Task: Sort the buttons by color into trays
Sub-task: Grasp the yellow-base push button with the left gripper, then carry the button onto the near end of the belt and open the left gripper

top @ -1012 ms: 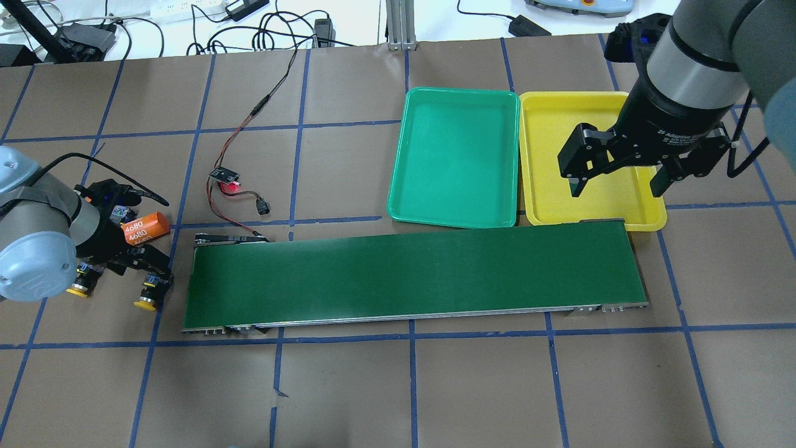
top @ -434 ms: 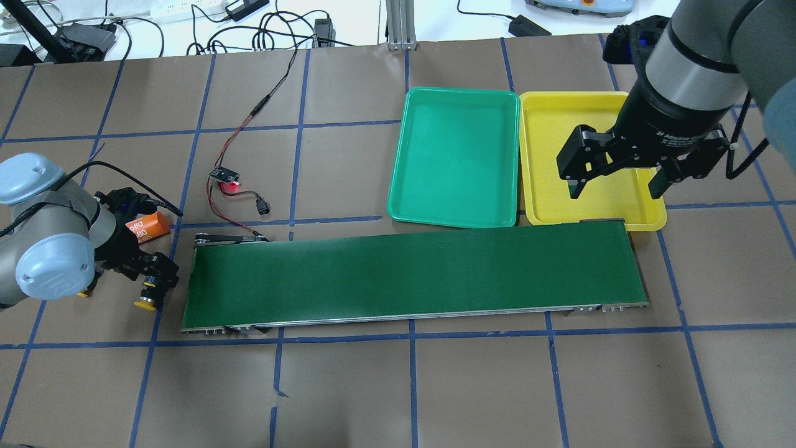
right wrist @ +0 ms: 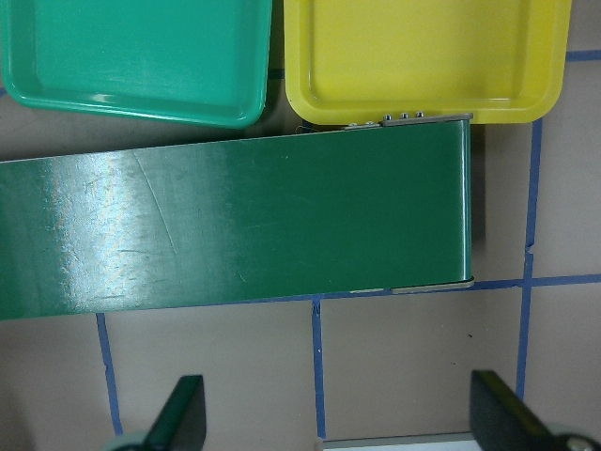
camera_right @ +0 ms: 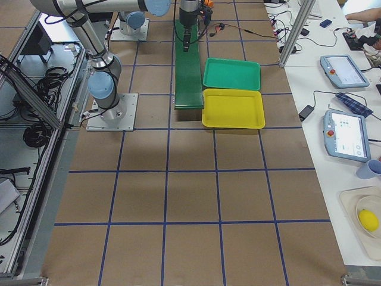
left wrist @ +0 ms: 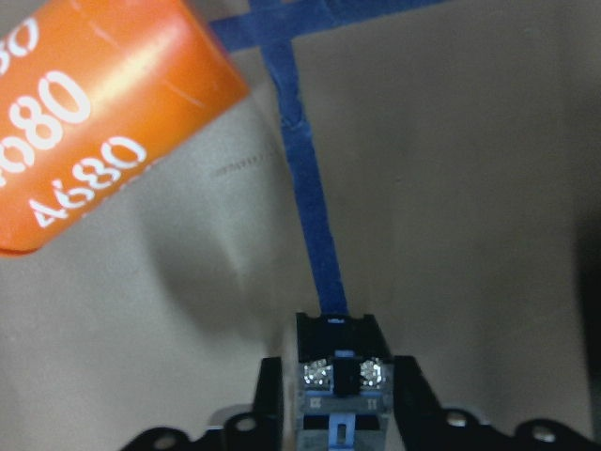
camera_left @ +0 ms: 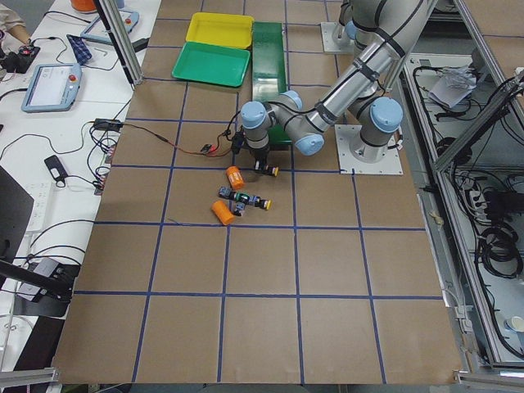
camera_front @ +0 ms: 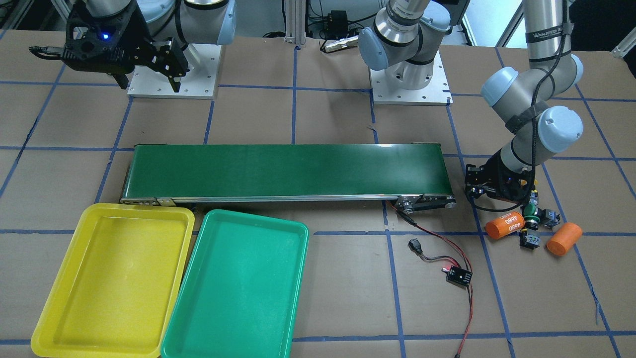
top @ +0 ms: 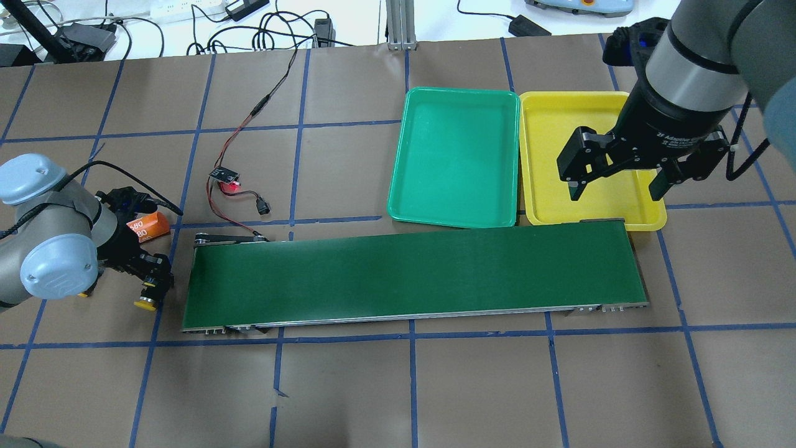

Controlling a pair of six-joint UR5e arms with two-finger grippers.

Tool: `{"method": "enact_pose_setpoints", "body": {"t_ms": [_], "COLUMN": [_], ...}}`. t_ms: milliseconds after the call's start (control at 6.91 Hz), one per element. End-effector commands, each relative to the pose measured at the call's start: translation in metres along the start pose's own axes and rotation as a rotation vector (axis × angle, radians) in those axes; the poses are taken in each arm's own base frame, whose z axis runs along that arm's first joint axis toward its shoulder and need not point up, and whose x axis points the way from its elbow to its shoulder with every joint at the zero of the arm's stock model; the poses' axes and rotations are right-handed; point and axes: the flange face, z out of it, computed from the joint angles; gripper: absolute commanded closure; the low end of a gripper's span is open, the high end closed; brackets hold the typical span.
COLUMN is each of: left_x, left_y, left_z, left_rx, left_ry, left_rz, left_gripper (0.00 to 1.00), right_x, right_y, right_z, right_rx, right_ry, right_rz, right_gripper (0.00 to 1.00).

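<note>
My left gripper (top: pixel 151 278) is low at the conveyor's left end, closing on the black body of a yellow button (top: pixel 145 303). In the left wrist view that button's contact block (left wrist: pixel 340 383) sits between the fingers. A green-capped button (camera_front: pixel 530 211) and other buttons (camera_front: pixel 529 240) lie beside it. The green tray (top: pixel 454 155) and the yellow tray (top: pixel 550 149) sit side by side behind the belt, both bare. My right gripper (top: pixel 617 184) hangs open and empty high over the table in front of the belt.
A long dark green conveyor belt (top: pixel 410 274) runs in front of the trays, with the buttons off its left end. Two orange cylinders marked 4680 (camera_front: pixel 504 224) (camera_front: pixel 564 238) lie among the buttons. A red-black cable with a small board (top: pixel 227 177) crosses the table behind the belt.
My left arm has moved down and now covers more of the orange cylinder. The yellow button under the left gripper stayed in place. The right gripper barely moved.
</note>
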Motion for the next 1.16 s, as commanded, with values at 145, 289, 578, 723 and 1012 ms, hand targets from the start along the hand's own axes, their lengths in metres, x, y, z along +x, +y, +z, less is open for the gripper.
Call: {"method": "enact_pose_setpoints", "body": {"t_ms": [145,289,578,723,1012], "left_x": [-0.003,-0.007,0.067,0.132,0.218], "left_y": [-0.012,-0.019,-0.032,-0.043,-0.046], "left_z": [-0.037,-0.069,-0.107,-0.122,-0.13], "left_rx": [0.028,-0.014,-0.031,-0.009,0.01], "left_ry": [-0.023,0.013,0.004,-0.04,-0.071], "left_rz": [0.006,0.014,0.172,0.303,0.56], "left_gripper": [0.73,0.73,0.73,0.71,0.72], "right_x": [0.002,0.002,0.001,0.0,0.001], "right_y": [0.005,0.005,0.006,0.006,0.006], "right_z": [-0.003,-0.003,-0.004,-0.004,-0.003], "right_rx": [-0.001,0.001,-0.001,0.0,-0.006], "right_ry": [0.011,0.011,0.002,-0.001,0.003], "right_rz": [-0.003,-0.002,-0.002,0.0,0.0], "right_gripper": [0.0,0.0,0.0,0.0,0.0]}}
